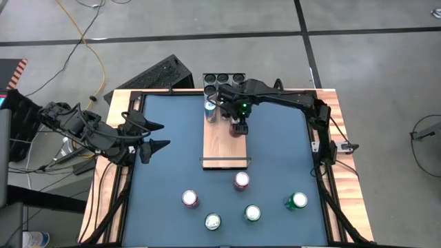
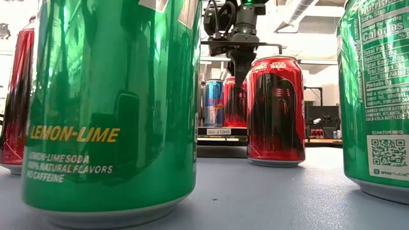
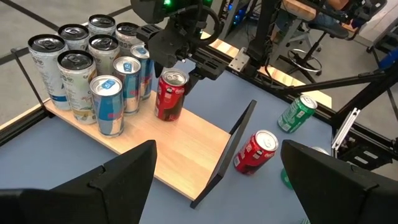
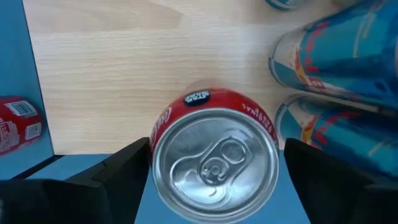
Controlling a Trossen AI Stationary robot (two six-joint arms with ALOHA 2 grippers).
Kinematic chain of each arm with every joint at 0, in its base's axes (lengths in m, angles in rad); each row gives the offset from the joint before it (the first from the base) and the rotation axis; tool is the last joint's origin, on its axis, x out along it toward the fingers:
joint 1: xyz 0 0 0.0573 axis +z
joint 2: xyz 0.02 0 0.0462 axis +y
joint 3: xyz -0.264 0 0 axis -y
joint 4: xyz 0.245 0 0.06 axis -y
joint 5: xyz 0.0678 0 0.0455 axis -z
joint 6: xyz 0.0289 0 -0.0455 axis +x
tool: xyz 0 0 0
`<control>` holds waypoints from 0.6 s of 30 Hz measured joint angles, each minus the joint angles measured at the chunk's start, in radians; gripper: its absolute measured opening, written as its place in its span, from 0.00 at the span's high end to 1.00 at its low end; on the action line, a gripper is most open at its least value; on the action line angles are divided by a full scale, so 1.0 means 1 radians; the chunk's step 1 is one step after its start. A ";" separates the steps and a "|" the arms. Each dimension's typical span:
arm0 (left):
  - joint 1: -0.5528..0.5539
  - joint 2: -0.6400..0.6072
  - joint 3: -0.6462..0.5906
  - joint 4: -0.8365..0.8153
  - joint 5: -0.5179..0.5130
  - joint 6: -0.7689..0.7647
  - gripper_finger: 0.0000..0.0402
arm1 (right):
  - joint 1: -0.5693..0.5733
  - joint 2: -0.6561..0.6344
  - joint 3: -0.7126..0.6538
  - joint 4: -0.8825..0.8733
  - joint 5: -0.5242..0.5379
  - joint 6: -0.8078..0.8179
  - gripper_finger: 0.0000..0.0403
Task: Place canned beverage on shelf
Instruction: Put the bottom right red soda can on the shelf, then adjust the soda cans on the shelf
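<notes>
green lemon-lime can (image 2: 112, 108) fills the low view's foreground. right gripper (image 4: 214, 171) fingers (image 4: 109, 171) stand spread apart, one on each side of a red can (image 3: 170, 94) without touching it; the can stands upright on the shelf (image 1: 224, 146) at about 1 o'clock on the plank, beside the blue cans (image 3: 118, 93). left gripper (image 1: 157, 136), fingers open, waits at the table's 9 o'clock edge.
</notes>
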 joint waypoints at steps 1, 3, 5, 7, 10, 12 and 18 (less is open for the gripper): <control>0.000 0.000 0.000 0.000 0.000 0.000 0.18 | 0.001 0.000 0.000 -0.003 0.000 0.005 0.11; 0.000 0.000 0.000 0.000 0.000 0.000 0.18 | 0.005 0.000 0.000 -0.002 0.003 0.007 0.11; 0.000 0.000 0.000 0.000 0.000 0.000 0.18 | 0.010 -0.003 0.000 -0.005 0.005 0.019 0.11; 0.000 0.000 0.000 0.000 0.000 0.001 0.18 | 0.013 -0.012 0.009 -0.016 0.006 0.022 0.11; 0.000 0.000 0.000 0.000 0.000 0.001 0.18 | 0.014 -0.026 0.050 -0.062 0.018 0.021 0.12; 0.000 0.000 0.000 0.000 0.000 0.001 0.18 | 0.013 -0.027 0.090 -0.107 0.055 0.007 0.12; 0.000 0.000 0.000 0.000 0.000 -0.010 0.18 | -0.048 -0.083 0.148 -0.064 0.132 -0.051 0.19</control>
